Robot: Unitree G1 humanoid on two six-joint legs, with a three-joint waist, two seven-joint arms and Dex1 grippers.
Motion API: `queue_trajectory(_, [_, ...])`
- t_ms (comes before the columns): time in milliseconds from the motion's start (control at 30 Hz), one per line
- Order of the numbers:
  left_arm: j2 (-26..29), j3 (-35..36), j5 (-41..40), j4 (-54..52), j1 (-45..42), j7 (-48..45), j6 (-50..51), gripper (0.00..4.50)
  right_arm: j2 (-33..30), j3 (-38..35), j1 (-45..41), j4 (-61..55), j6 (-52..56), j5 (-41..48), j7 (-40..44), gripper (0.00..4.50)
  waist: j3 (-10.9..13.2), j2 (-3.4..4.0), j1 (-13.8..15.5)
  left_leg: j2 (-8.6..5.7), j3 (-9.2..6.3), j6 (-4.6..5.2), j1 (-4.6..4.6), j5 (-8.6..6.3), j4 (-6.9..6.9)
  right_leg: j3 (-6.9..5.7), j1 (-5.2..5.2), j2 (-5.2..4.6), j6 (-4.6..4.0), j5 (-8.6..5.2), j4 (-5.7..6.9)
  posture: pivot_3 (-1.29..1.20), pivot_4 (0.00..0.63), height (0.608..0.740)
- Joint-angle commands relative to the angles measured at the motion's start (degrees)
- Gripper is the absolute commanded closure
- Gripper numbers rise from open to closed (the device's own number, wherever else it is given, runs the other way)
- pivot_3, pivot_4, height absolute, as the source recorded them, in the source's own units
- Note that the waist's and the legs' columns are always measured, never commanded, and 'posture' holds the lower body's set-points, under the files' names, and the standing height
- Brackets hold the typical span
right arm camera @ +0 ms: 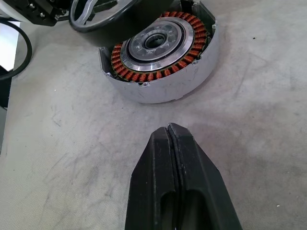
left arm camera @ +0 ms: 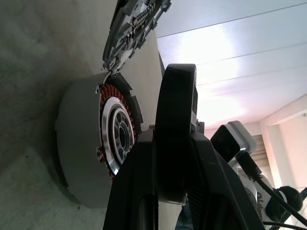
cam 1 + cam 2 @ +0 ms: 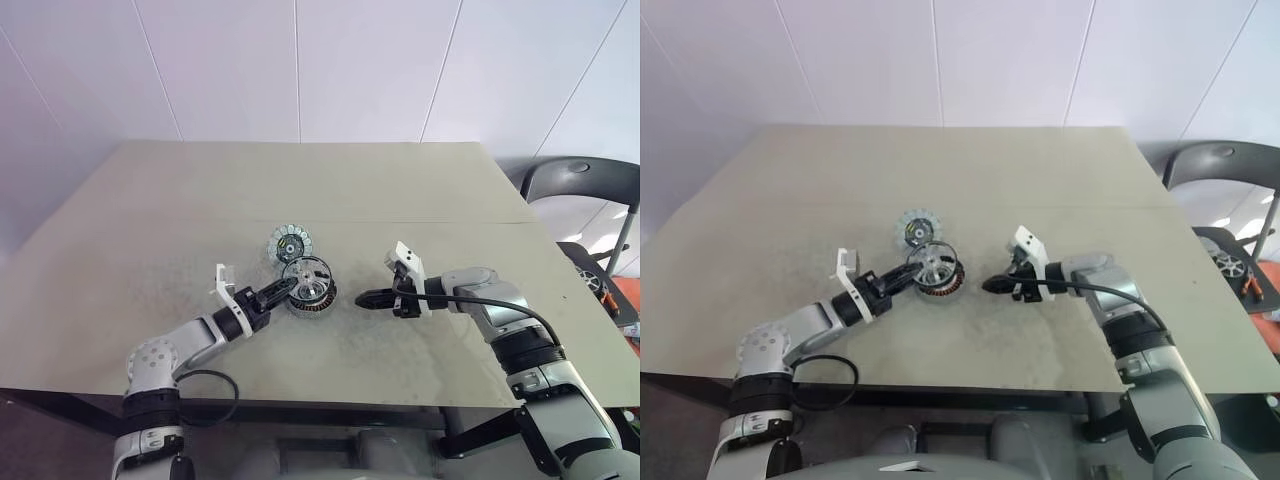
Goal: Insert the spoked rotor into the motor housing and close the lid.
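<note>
The motor housing [image 3: 316, 306] sits mid-table, its copper windings [image 1: 144, 74] facing up. My left gripper [image 3: 288, 288] is shut on the rim of the spoked rotor [image 3: 306, 272], holding the black wheel tilted just above the housing's near-left side. In the left wrist view the rotor rim [image 2: 177, 120] stands edge-on beside the housing [image 2: 81, 143]. The silvery lid [image 3: 290, 243] stands open, tilted up from the housing's back rim. My right gripper [image 3: 365, 298] is shut and empty, hovering low a short way right of the housing with its tips [image 1: 168, 134] pointing at it.
The grey table [image 3: 200, 200] has wide bare room all around the parts. A black chair [image 3: 585, 185] stands off the table's right side. The table's front edge [image 3: 330, 400] runs close in front of both arms.
</note>
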Motion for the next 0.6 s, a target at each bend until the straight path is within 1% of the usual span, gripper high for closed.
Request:
queue_trajectory(33, [-0.64, 1.10, -0.98, -0.90, 0.10, 0.81, 0.19, 4.07, 0.15, -0.68, -0.88, -1.92, -0.17, 0.55, -0.09, 4.50, 0.00, 0.00, -0.02, 0.00, 0.00, 0.00, 0.00, 0.00, 0.01, 0.00, 0.00, 0.00, 0.00, 0.00, 0.00, 0.00, 0.000, 0.740])
queue_trajectory(600, [-1.93, 1.28, -1.17, 0.11, -0.11, 3.03, 2.06, 4.07, 0.33, -0.55, -0.91, -1.17, -0.85, -0.08, -1.17, 4.50, 0.00, 0.00, -0.04, 0.00, 0.01, 0.00, 0.02, 0.00, 0.01, 0.00, 0.01, 0.00, 0.00, 0.00, 0.00, 0.00, 0.000, 0.740])
